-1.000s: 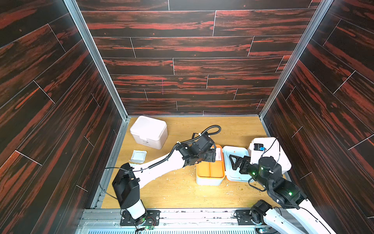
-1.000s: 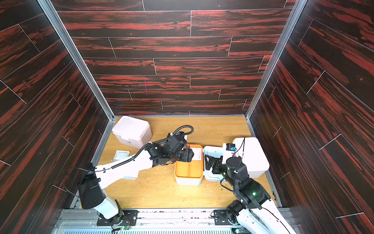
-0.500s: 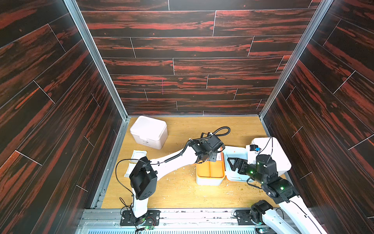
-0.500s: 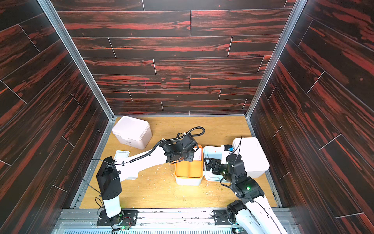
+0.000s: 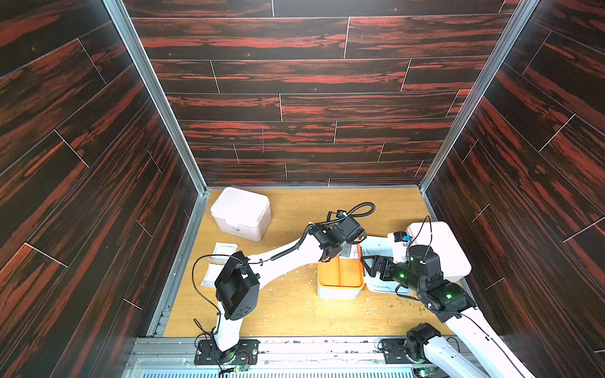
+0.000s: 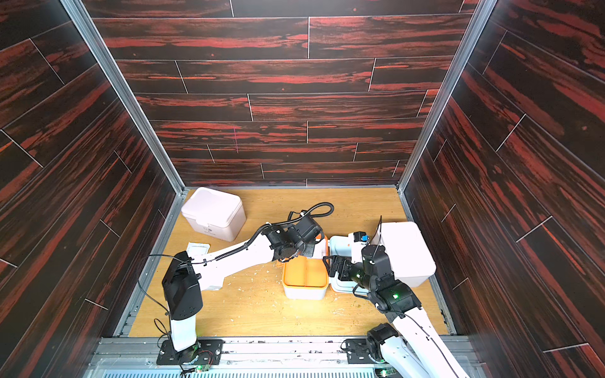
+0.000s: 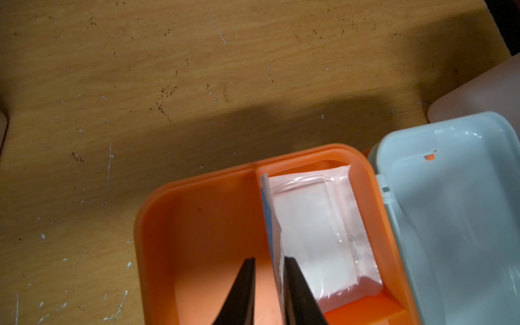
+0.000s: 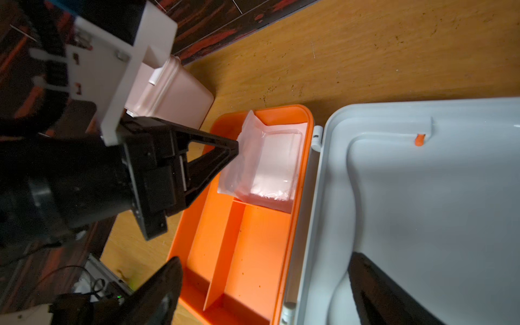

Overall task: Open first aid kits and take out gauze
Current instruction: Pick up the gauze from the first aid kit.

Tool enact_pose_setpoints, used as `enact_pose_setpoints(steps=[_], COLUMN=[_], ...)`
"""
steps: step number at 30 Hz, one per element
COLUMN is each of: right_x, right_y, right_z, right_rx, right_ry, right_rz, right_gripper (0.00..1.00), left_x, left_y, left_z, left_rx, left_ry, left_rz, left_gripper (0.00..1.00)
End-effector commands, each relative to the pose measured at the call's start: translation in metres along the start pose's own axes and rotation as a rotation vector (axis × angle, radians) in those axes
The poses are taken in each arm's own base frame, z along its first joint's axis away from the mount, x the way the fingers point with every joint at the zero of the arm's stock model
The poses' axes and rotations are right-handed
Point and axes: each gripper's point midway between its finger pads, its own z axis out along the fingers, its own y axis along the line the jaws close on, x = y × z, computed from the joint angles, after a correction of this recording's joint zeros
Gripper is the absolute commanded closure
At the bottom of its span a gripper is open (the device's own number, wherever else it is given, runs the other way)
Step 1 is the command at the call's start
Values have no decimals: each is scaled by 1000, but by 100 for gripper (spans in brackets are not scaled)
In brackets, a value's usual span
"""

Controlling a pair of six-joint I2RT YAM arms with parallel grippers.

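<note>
Currently the left pincer (image 7: 269,289) reaches down into the open kit (image 5: 339,291) in the middle of the counter (image 5: 294,314). Its jaws are narrow and straddle the upturned edge of a gauze packet (image 7: 315,225). One finger (image 7: 298,292) lies against that edge and a sliver of gap shows at the other, so I cannot tell whether the packet is firmly pinched. The packet sits in the far-end compartment of the orange tray (image 8: 253,253), on the side next to the pale blue lid (image 7: 450,219), which lies flung open and flat beside the tray. The right pincer (image 8: 264,259) hangs wide over the seam between tray and lid, holding nothing. A pinkish-white kit (image 5: 240,212) stands closed near the back left corner. A white kit (image 5: 440,248) stands closed by the right wall, just behind the right arm. At the left edge of the counter lies a loose packet (image 5: 224,252), with a second loose packet (image 5: 211,275) just in front of it, partly hidden by the left arm.
</note>
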Motion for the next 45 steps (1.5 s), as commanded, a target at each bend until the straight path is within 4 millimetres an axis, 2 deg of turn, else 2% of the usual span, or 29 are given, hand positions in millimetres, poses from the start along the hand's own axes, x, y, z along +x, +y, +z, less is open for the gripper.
enact_pose_setpoints(steps=[1,12,16,24,30,34,39,45], right_x=[-3,-1,-1,-1,-7,-14,-19,-19], right_y=[6,6,6,8,16,25,47,76], right_z=[0,2,2,2,-3,-9,-14,-17], right_rx=[-27,-30,-34,-41,-66,-97,-202,-349], right_ry=[0,12,12,12,-5,-18,-14,14], right_rz=[-20,-29,-32,-40,-56,-78,-119,-151], right_gripper=[1,1,1,1,1,1,1,1], left_x=[-6,-3,-4,-14,-28,-39,-51,-51], left_y=[-1,-1,2,0,-13,-13,-4,16], left_z=[1,12,10,-2,-33,-56,-91,-117], left_rx=[-12,-18,-21,-4,117,187,235,270], left_ry=[-3,25,27,1,-40,-122,-206,-267], left_rz=[5,0,-3,-14,-57,-103,-144,-204], left_gripper=[78,80,94,100,100,100,100,100])
